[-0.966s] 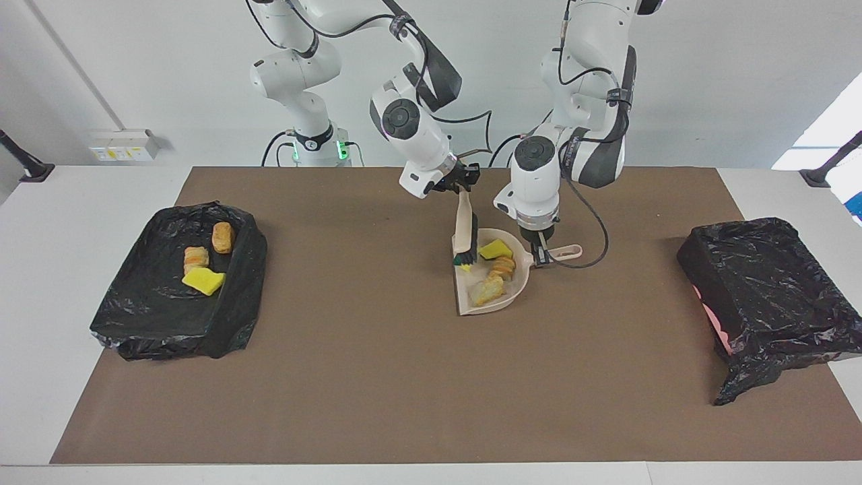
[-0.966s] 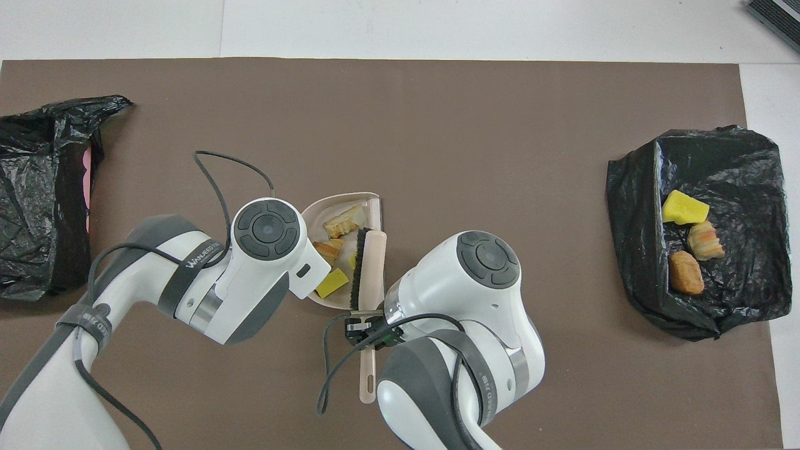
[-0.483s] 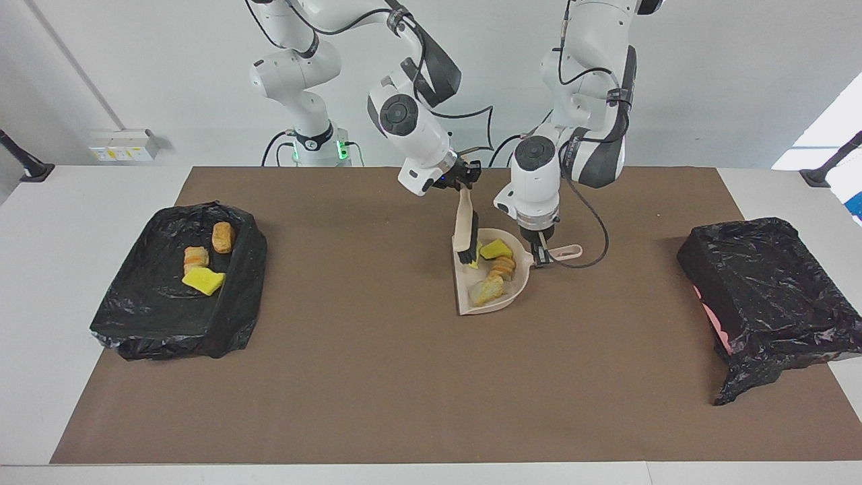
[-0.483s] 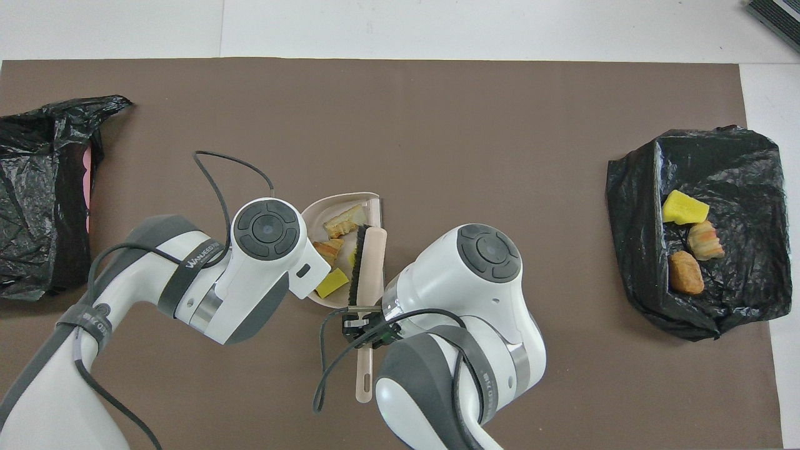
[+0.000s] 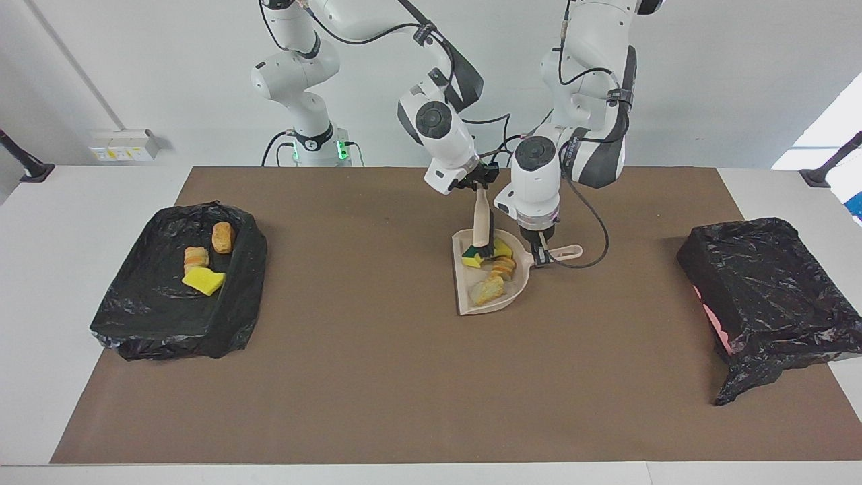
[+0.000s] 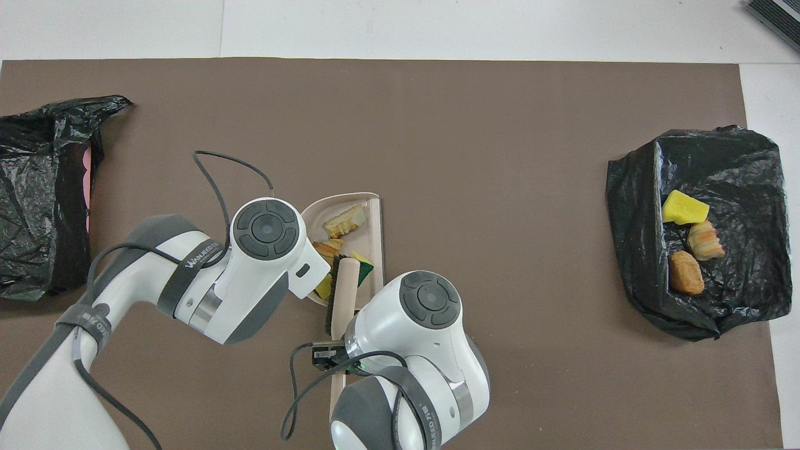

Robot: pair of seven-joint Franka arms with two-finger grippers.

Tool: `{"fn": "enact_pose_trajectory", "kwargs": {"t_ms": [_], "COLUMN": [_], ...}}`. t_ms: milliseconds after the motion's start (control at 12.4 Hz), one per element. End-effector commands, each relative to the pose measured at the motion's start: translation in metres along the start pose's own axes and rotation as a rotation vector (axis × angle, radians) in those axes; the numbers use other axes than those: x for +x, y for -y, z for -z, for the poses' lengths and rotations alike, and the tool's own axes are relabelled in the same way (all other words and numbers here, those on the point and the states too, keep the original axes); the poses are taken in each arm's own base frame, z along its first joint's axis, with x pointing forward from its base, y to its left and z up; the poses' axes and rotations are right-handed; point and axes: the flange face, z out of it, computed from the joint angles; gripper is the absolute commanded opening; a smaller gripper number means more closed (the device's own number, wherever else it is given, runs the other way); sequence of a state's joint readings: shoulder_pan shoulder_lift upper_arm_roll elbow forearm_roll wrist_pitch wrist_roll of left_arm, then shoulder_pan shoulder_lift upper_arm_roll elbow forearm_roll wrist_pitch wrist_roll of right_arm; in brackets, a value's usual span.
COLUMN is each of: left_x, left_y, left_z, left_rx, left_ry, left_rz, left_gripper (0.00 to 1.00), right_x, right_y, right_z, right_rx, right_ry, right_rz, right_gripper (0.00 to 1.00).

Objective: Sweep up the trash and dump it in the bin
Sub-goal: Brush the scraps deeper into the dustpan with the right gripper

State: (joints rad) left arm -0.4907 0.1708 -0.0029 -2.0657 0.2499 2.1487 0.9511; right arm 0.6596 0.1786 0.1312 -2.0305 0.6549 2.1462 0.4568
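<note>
The beige dustpan [image 5: 463,300] [image 6: 375,212] lies mid-table holding trash: two bread-like chunks [image 5: 489,288] [image 6: 345,220] and yellow-green sponge pieces [image 5: 471,259] [image 6: 362,266]. My left gripper [image 5: 539,254] is shut on the pan's handle [image 5: 566,252]; the wrist hides it in the overhead view. My right gripper [image 5: 479,185] [image 6: 336,361] is shut on the beige brush [image 5: 481,222] [image 6: 344,287], which is held at a strong slant with its black bristles among the sponge pieces in the pan. Three more scraps [image 5: 202,279] [image 6: 684,209] lie in the black-lined bin [image 5: 236,296] [image 6: 744,181] at the right arm's end.
A second black-bagged bin [image 5: 768,283] [image 6: 37,200] stands at the left arm's end of the table. A brown mat [image 5: 377,391] [image 6: 475,125] covers the table top. A loose cable [image 5: 592,236] [image 6: 219,169] loops from the left wrist beside the pan.
The right arm has swung the brush toward the left arm's end, from the pan's open edge to over its inside. The sponge pieces were already in the pan. Left gripper and pan stayed put.
</note>
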Motion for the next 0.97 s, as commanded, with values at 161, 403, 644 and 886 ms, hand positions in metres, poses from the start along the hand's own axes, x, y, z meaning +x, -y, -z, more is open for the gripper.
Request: {"fn": "enact_pose_trajectory", "kwargs": {"t_ms": [161, 403, 644, 886], "left_x": [-0.013, -0.012, -0.012, -0.013], "left_y": [-0.004, -0.004, -0.004, -0.005], "left_z": [-0.007, -0.007, -0.007, -0.007], "left_rx": [0.005, 0.006, 0.003, -0.002], "left_ry": [-0.003, -0.003, -0.001, 0.002], "left_rz": [0.008, 0.008, 0.008, 0.008], "left_gripper": [0.0, 0.0, 0.0, 0.0], "right_x": [-0.014, -0.019, -0.031, -0.028], "right_y": [0.008, 0.024, 0.025, 0.002], "right_z": [0.012, 0.031, 0.064, 0.062], "right_rx": [0.139, 0.237, 0.263, 0.163], "right_ry": [0.026, 0.036, 0.035, 0.039], "right_rz": [-0.063, -0.077, -0.065, -0.018], "right_gripper": [0.0, 0.0, 0.0, 0.0]}}
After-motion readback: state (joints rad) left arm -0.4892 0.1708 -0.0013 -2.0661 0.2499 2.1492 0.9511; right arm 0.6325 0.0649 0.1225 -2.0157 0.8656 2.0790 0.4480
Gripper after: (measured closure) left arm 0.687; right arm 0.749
